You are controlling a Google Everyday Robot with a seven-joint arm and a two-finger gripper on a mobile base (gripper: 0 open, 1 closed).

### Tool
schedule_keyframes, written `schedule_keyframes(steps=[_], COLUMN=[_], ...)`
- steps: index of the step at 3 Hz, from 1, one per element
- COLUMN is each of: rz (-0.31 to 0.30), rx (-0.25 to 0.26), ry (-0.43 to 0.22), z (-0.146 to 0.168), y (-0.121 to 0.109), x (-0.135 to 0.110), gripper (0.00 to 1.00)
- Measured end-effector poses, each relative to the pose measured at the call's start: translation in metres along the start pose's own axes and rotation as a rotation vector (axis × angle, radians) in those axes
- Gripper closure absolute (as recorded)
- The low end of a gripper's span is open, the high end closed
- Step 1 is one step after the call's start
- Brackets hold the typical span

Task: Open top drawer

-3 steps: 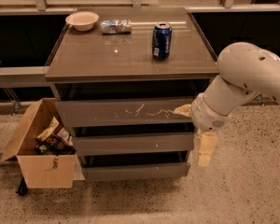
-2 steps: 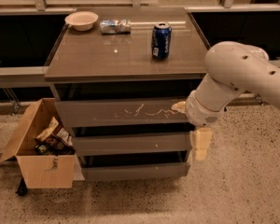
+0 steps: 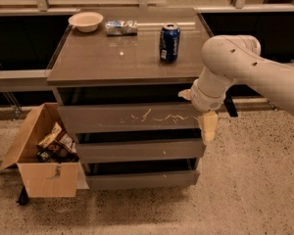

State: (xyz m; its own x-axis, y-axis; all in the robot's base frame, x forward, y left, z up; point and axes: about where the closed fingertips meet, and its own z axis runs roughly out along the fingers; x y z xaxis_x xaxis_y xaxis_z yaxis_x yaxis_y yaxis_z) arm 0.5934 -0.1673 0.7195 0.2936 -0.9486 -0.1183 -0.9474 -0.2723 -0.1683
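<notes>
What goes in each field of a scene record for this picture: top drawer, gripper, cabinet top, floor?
top drawer: scratched front, appears shut, not pulled out
gripper: at the top drawer's right end, beside the cabinet
cabinet top: bowl, packet, blue can standing upright
floor: open cardboard box left of the cabinet, packets inside
</notes>
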Motion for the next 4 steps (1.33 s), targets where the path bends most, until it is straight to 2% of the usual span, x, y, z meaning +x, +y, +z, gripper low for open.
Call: schedule_keyframes(steps=[1, 2, 3, 4], rz=[-0.013, 0.020, 0.051, 0.081], rx=[0.037, 0.030, 0.005, -0.012], ry=[0.015, 0.031, 0.036, 0.022], z=[0.012, 0.036, 0.066, 0.090], y=[-0.032, -0.054, -0.063, -0.062], x=[0.020, 0.038, 0.044, 0.044], gripper=[0.00, 0.00, 0.00, 0.18])
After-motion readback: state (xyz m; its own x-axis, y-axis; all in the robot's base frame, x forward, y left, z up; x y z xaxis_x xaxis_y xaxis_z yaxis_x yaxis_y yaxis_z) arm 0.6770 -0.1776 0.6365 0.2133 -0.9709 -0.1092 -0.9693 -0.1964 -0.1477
